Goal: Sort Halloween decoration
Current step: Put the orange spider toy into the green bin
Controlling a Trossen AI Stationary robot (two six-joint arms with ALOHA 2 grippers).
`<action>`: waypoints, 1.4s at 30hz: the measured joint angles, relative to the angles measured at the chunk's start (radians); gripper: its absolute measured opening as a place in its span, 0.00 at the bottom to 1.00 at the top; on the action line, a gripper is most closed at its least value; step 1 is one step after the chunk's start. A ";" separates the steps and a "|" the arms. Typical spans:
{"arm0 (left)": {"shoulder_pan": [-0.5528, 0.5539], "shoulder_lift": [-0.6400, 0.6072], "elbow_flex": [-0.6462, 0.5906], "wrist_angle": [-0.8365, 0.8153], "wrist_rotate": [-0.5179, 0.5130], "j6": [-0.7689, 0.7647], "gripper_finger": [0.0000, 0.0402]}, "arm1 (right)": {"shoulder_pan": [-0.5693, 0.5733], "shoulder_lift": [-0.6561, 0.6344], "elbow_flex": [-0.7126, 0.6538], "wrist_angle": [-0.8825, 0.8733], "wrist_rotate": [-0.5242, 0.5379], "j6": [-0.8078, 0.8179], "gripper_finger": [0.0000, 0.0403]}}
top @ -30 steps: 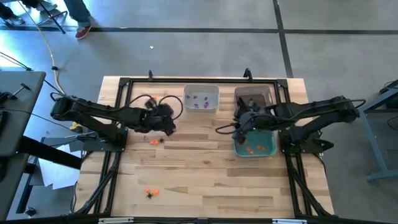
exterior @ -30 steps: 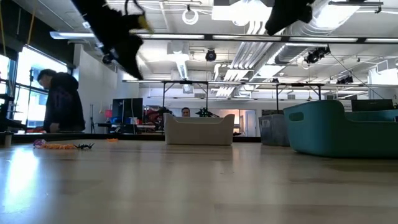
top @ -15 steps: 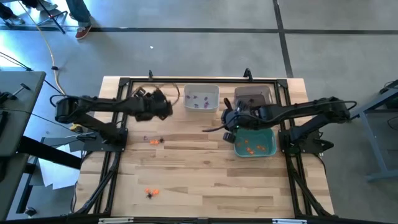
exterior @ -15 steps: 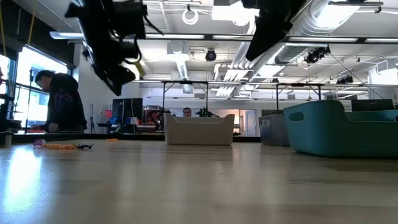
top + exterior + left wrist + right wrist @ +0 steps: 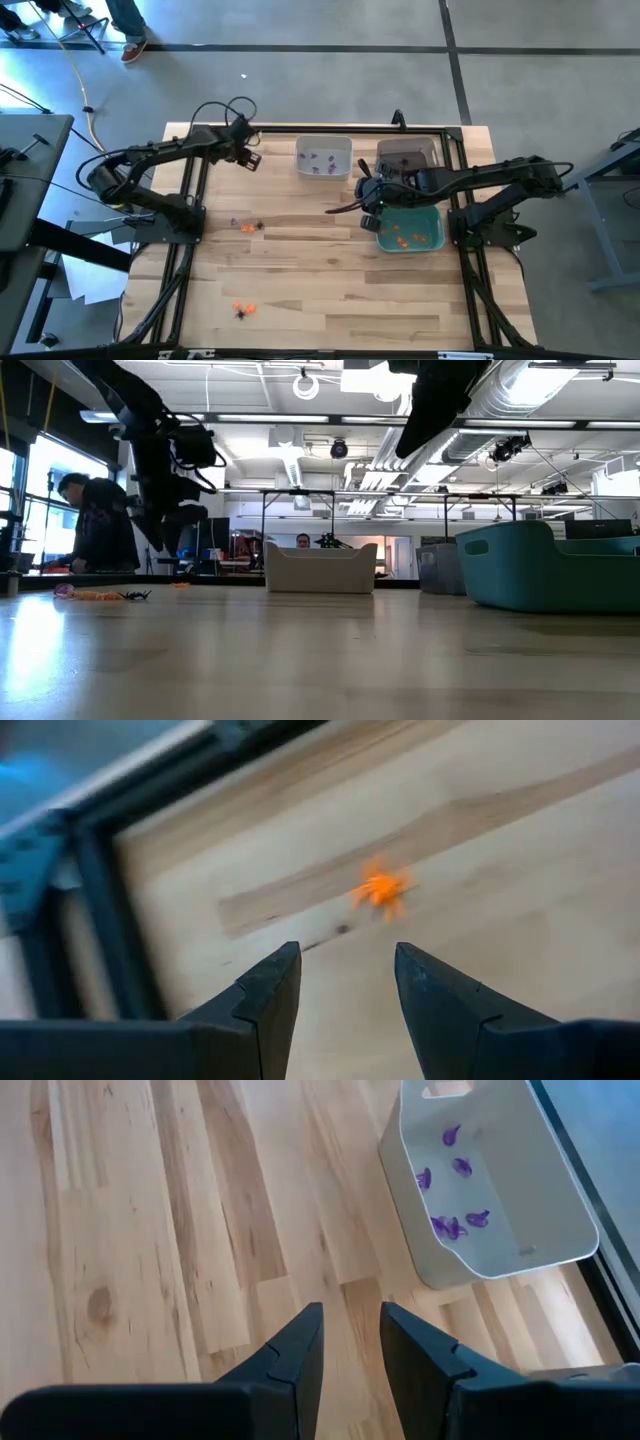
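My left gripper hangs open above the table's far left part; an orange trinket lies on the wood just beyond its fingertips. My right gripper is open and empty over bare wood between the white bin and the teal bin. Purple trinkets lie in the white bin, orange ones in the teal bin. Loose orange, black and purple trinkets lie left of centre, and more near the front edge.
A dark bin stands at the far edge, right of the white bin. Black frame rails run along both table sides. A person stands in the room beyond the table. Bare wood spans the middle.
My left gripper has moved down and away from the loose trinkets left of centre, toward the table's far left corner. My right gripper has moved from over the teal bin a little toward the left, then stayed still.
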 joint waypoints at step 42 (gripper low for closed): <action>0.081 0.268 0.105 0.064 0.191 0.113 0.00 | -0.016 -0.002 0.000 0.062 -0.093 0.031 0.23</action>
